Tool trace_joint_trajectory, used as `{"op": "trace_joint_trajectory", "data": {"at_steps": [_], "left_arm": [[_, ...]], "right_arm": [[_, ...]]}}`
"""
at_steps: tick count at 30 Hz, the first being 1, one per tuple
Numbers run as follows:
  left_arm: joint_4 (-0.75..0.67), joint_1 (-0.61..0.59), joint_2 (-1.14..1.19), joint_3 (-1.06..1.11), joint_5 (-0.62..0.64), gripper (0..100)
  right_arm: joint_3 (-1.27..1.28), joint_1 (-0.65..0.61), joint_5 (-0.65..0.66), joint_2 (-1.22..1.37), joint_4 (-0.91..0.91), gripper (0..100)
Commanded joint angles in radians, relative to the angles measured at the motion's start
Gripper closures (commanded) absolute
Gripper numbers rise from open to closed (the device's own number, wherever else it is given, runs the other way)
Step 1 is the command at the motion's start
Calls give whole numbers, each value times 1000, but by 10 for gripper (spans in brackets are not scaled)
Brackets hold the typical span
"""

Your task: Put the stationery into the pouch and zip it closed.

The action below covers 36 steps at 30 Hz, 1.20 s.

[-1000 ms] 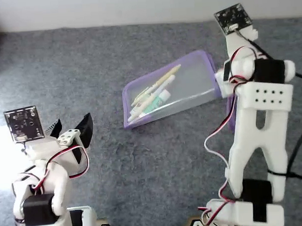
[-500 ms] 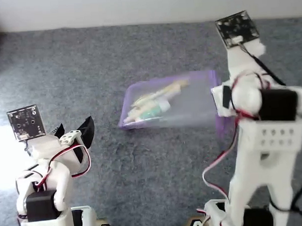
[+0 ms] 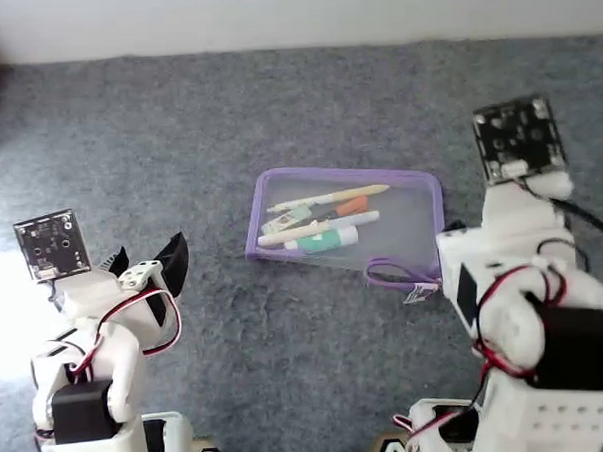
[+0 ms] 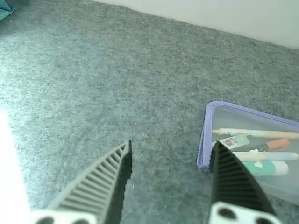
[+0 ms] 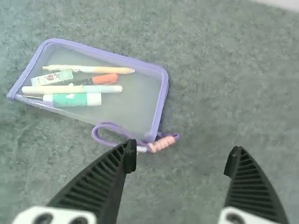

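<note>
Left gripper (image 4: 173, 154): two black ribbed plastic fingers (image 4: 112, 175), spread wide, nothing held, raised over the grey short-pile carpet (image 3: 288, 367). Right gripper (image 5: 183, 154): the same two serrated black fingers (image 5: 105, 179), likewise apart and not clamped on anything, above the carpet just beside the pouch's corner.

One flat rectangular pouch of clear soft plastic with lilac fabric edging (image 3: 401, 217) is seen lying flat on the carpet between the two arms, nearer the right one.

Five stationery items are counted inside, side by side lengthwise:
- a cream pencil-like stick (image 3: 330, 198)
- a small white-and-green eraser-like block
- an orange-ended pen (image 3: 346, 208)
- a white pen (image 3: 322, 228)
- a green-and-white tube (image 3: 322, 242)

The right wrist view gives the zip end: a thin lilac cord loop (image 5: 105, 133) and a pink beaded pull (image 5: 161, 143) lying on the carpet at the pouch's corner. In the left wrist view only the opposite end of the pouch is caught. Whether the zip is fully drawn cannot be told.

The arms are of white plastic, with red, black and white wires.
</note>
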Motion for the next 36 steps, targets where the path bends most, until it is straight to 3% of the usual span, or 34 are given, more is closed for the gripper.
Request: {"op": "trace_joint_trajectory", "data": {"at_steps": [1, 4, 7, 10, 23, 26, 31, 36], "left_arm": [[8, 3, -14, -8, 15, 739], [8, -3, -14, -5, 15, 761], [17, 3, -14, -5, 14, 862], [21, 31, -14, -4, 14, 995], [106, 80, -14, 71, 12, 987], [60, 81, -14, 140, 8, 987], [-34, 74, -14, 243, -110, 987], [-157, 80, -14, 364, -110, 987]], "right_arm": [[83, 10, -140, -67, 39, 719], [161, 10, -238, -108, 39, 838], [245, 10, -296, -136, 38, 990], [327, 10, -344, -160, 36, 953], [783, 10, -367, -483, -203, 991], [907, 12, -365, -575, -205, 991], [1036, 12, -364, -708, -257, 991], [1160, 10, -364, -776, -380, 991]]}}
